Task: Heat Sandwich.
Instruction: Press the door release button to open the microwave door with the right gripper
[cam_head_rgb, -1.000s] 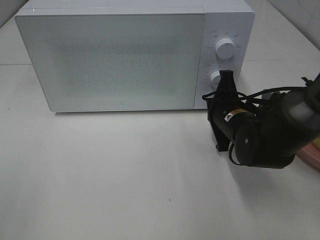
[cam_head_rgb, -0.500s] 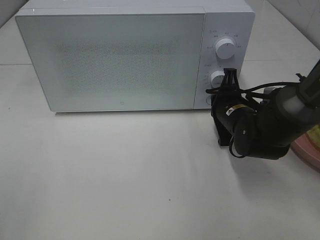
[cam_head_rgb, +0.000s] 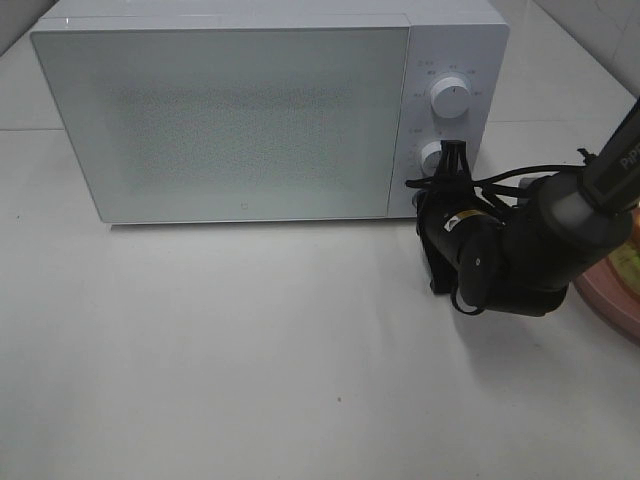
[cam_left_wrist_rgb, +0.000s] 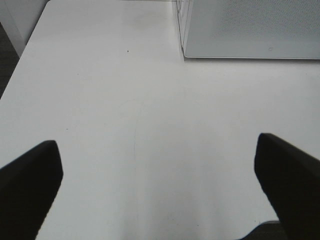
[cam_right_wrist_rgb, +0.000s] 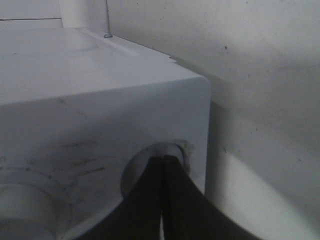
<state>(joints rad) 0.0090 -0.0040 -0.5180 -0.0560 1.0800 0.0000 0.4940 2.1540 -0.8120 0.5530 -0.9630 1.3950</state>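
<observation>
I am working with my right gripper (cam_head_rgb: 452, 152) at the control panel of the microwave (cam_head_rgb: 250, 110), just below the lower knob (cam_head_rgb: 432, 157). Its two fingers are pressed together and holding nothing. In the right wrist view the tips are pointing into a round recess (cam_right_wrist_rgb: 134, 172) near the corner of the panel. I am judging this to be the button that opens the door, but I cannot tell if the tips are touching it.

My left gripper (cam_left_wrist_rgb: 156, 142) is spread wide and empty, hanging over the bare table (cam_left_wrist_rgb: 150, 100), well apart from the microwave.

The door (cam_head_rgb: 220, 120) is closed. The sandwich (cam_head_rgb: 630, 262) is lying on the pink plate (cam_head_rgb: 605, 300) at the right edge of the high view, outside the microwave; only a small part of it is showing.

So I am judging that the task is at its beginning. Nothing is finished. The door is not yet open, and after it the sandwich is waiting to go inside, the door to be shut and the knobs to be turned.
</observation>
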